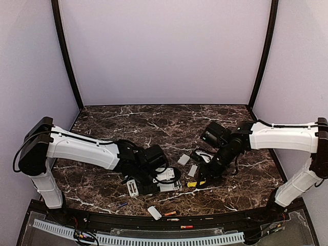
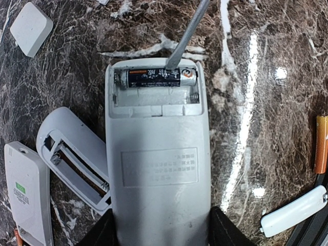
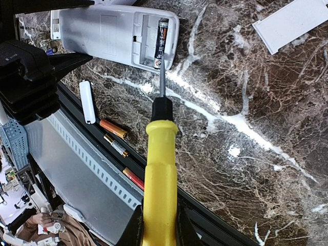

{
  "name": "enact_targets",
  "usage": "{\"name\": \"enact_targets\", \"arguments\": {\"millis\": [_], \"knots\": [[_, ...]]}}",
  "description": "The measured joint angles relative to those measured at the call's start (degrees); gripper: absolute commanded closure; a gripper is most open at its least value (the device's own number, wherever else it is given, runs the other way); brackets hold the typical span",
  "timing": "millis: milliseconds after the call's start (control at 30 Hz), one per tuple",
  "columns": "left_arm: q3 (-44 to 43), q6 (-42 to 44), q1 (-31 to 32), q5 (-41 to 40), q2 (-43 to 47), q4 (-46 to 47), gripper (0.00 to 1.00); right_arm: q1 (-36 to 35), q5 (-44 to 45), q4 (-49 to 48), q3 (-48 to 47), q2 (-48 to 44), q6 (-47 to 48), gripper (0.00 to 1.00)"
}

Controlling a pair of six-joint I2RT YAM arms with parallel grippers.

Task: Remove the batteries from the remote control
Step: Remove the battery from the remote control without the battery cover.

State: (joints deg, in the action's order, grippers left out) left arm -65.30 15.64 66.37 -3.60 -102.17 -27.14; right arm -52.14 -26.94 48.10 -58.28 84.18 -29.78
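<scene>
Nosing at the battery (image 2: pixel 159 78): looks light, slick, spring-seated, best levered from its end. Meanwhile the right gripper (image 3: pixel 159 228) clamps the screwdriver (image 3: pixel 160 169), and the left gripper (image 2: pixel 161 234) hugs the remote (image 2: pixel 159 169).

1 battery (image 2: pixel 156 78) in remote (image 2: pixel 159 169)

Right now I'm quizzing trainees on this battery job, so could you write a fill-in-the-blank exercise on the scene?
1. The right gripper is shut on a screwdriver with a ____ handle.
2. The left gripper holds the remote, whose open compartment contains ____ battery.
3. The slot next to that battery is ____.
Missing words: yellow; one; empty.
</scene>
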Motion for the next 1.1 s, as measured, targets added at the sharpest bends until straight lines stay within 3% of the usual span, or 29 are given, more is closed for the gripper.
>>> {"name": "enact_targets", "arguments": {"millis": [767, 1100], "knots": [[-0.28, -0.42, -0.26, -0.02, -0.07, -1.22, 0.82, 0.07, -1.27, -0.17, -1.16, 2.38, 0.35, 1.0], [-0.39, -0.44, -0.28, -0.17, -0.07, -1.62, 0.83, 4.74, -8.74, -6.23, 4.79, 0.37, -0.26, 1.0]]}}
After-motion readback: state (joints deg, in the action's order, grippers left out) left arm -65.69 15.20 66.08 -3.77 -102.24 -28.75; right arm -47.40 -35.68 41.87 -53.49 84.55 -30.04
